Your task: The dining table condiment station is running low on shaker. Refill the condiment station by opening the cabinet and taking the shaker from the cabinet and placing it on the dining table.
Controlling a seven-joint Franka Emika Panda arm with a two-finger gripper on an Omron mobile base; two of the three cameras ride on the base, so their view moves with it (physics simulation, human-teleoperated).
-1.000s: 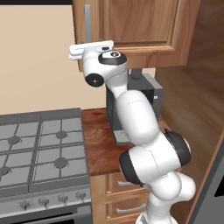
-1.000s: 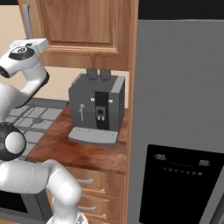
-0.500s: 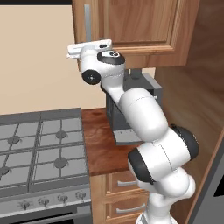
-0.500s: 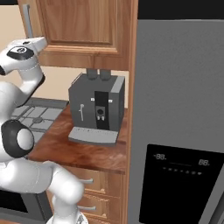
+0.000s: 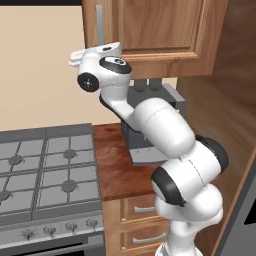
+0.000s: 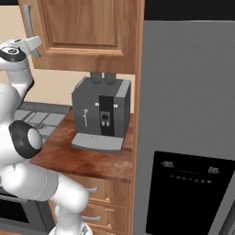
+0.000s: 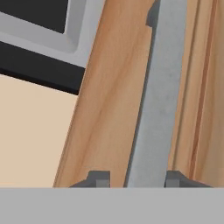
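Over on the left sits the gas stove (image 5: 45,175), grey, with its burners and a row of knobs along the front. Next to it the reddish wood counter (image 5: 112,165) carries a dark grey coffee machine (image 6: 102,114), which the white arm partly hides from one side. Above, the arm reaches up to the cabinet (image 5: 150,35), whose door is shut. The gripper (image 7: 136,180) is at the lower end of the long silver handle (image 7: 157,100) by the door's left edge; its two dark fingertips (image 7: 99,179) sit on either side of the bar, standing open, not yet clasping it. Far right stands a tall grey fridge (image 6: 188,114) with a dark display panel.
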